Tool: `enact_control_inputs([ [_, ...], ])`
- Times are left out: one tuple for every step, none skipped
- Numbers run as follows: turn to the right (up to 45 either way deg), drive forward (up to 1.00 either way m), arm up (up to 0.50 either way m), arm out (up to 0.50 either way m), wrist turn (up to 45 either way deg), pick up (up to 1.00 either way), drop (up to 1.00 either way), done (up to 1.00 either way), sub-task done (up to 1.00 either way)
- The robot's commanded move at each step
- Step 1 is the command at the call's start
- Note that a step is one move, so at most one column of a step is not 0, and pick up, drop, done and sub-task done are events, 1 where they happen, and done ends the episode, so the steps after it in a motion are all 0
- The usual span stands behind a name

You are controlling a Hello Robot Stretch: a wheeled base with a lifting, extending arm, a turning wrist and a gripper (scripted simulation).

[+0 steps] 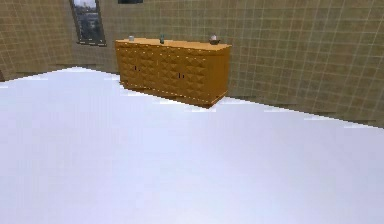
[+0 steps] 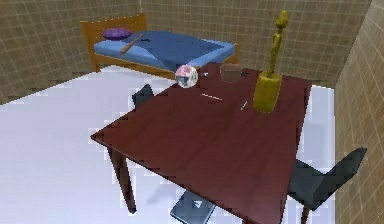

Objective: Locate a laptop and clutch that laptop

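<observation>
Down at the arm side view's bottom centre, beneath the worktop (image 2: 200, 140), likely locating a grey laptop (image 2: 192, 209); next must approach and reach low; cannot tell claw's state.

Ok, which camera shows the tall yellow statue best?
The arm side view: the statue stands upright on the dark red table, near its far edge, whole from base to top. The forward view looks instead at a wooden dresser against a tiled wall.
</observation>
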Motion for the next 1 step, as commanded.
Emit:
enact_control_inputs([
  [0.0, 0.00, 0.00, 0.44, 0.0, 0.00, 0.00, 0.00, 0.00],
])
